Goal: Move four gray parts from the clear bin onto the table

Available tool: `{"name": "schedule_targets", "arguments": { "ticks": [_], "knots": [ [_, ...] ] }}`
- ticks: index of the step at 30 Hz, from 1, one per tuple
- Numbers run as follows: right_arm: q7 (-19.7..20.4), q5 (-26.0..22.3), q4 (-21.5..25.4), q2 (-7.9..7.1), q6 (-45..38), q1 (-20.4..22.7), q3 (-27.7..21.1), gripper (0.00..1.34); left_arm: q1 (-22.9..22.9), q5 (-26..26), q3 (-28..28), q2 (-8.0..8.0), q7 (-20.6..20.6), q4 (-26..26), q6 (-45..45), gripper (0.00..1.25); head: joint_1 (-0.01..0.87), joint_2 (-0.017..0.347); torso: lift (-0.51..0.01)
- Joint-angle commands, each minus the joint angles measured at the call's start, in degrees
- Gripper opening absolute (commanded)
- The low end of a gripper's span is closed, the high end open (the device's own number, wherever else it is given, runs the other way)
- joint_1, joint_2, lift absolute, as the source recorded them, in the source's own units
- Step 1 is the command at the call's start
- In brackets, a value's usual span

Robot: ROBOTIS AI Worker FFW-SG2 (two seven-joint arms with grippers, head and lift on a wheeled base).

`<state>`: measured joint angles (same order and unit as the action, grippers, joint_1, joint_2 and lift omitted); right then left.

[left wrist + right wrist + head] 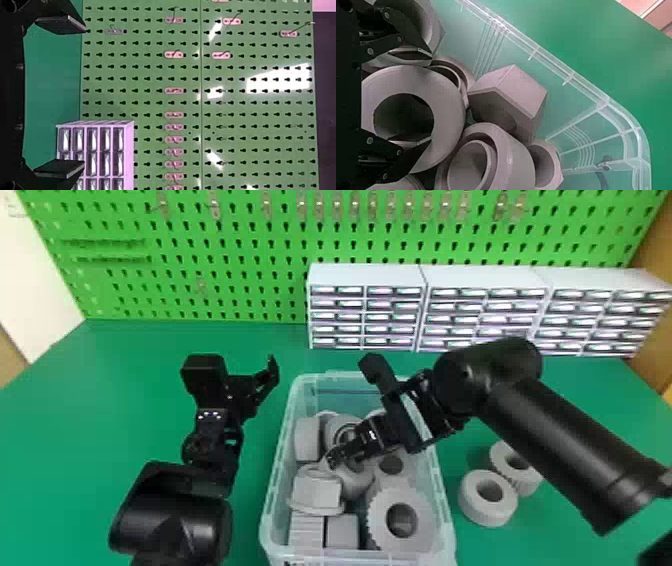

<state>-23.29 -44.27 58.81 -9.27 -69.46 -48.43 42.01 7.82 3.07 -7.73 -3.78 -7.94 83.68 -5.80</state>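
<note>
Bin (272, 497), the clear one, holds many gray parts, e.g. a toothed gear (377, 520) at its 5 o'clock, near edge, & a flanged part (316, 490) at approx. 8 o'clock. Outside, on the green table (50, 415), there are two gray pcs: a thick ring (467, 505) at the bin's 4 o'clock and, just beyond, a second part (531, 486) at approx. 3 o'clock. So I judge the task is approx. half done: two of four out, two more to bring. A bit farther, the right gripper (431, 99) is down in the bin w/ its fingers spread, over a wide ring (449, 111); a firm grip on it I cannot confirm, so I do not count this one. Probably it is the candidate for no. 3. Left gripper (84, 97) is at the bin's 10 to 11 o'clock, fingers wide apart w/ nothing between. Farthest are the drawer cabinets (365, 275) at 1 o'clock and the pegboard (250, 280) at 12 o'clock, w/ no role in the count.
</note>
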Motion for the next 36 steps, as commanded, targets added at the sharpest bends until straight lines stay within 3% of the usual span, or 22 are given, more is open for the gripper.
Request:
{"name": "schedule_targets", "arguments": {
  "ticks": [1, 11, 16, 22, 36],
  "knots": [
    [-0.1, -0.8, -0.6, 0.04, 0.0, 0.0, 0.1, 0.8, 0.0, 0.0, 0.0, 0.0, 0.0, 0.0, 0.0, 1.15, 0.693, 0.072, -0.052],
    [0.0, -1.3, -1.8, 0.13, 0.0, 0.1, 0.8, 0.78, 0.0, 0.0, 0.0, 0.0, 0.0, 0.0, 0.0, 1.15, 0.693, 0.072, -0.052],
    [0.0, -1.1, -2.1, 0.22, -0.3, -0.2, 1.7, 0.63, 0.0, 0.0, 0.0, 0.0, 0.0, 0.0, 0.0, 1.15, 0.693, 0.072, -0.052],
    [0.0, -0.4, -1.6, 0.13, -0.2, -0.3, 1.1, 0.34, -0.1, 0.1, 0.0, 0.0, 0.0, 0.0, 0.0, 1.15, 0.693, 0.072, -0.052],
    [0.0, 0.9, 1.2, -0.04, -1.7, -0.3, -0.3, 0.34, -0.4, 0.1, 0.3, -0.09, 0.0, 0.0, -0.1, 1.15, 0.693, 0.072, -0.052]
  ]
}}
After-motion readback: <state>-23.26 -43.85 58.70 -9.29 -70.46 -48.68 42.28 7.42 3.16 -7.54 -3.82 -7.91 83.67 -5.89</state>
